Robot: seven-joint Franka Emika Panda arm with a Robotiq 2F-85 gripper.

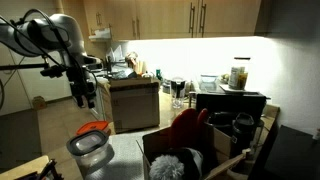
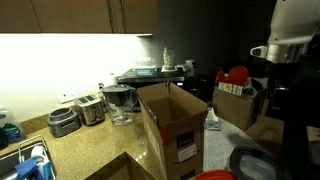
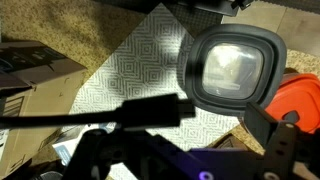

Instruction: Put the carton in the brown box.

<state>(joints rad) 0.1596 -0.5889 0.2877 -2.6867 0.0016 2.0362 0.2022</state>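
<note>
A dim kitchen with a lit counter behind. The robot arm reaches over a bench (image 2: 70, 150), its gripper (image 1: 87, 97) hanging high above a patterned mat (image 3: 140, 70). In the wrist view the gripper (image 3: 180, 150) is a dark blur at the bottom edge. Its jaws look spread apart with nothing between them.

Right under it sits a clear container with a grey-rimmed lid (image 3: 235, 65), and an orange object (image 3: 300, 100) lies just beside that. The brown box (image 2: 170, 125) stands open-topped on the bench near the mat, with its flaps up. A second box (image 2: 235, 105) holding something red stands further off.

The carton cannot be made out for certain in any view, so its place is unknown.

The step in hand is probably finding and reaching for the carton. To do it well, the arm should travel high until the carton shows clearly in the wrist view. It should then come straight down with the jaws wide, keeping clear of the lidded container and the box flaps. A carton is light and crushable, so a gentle squeeze across its narrow sides would suit.
</note>
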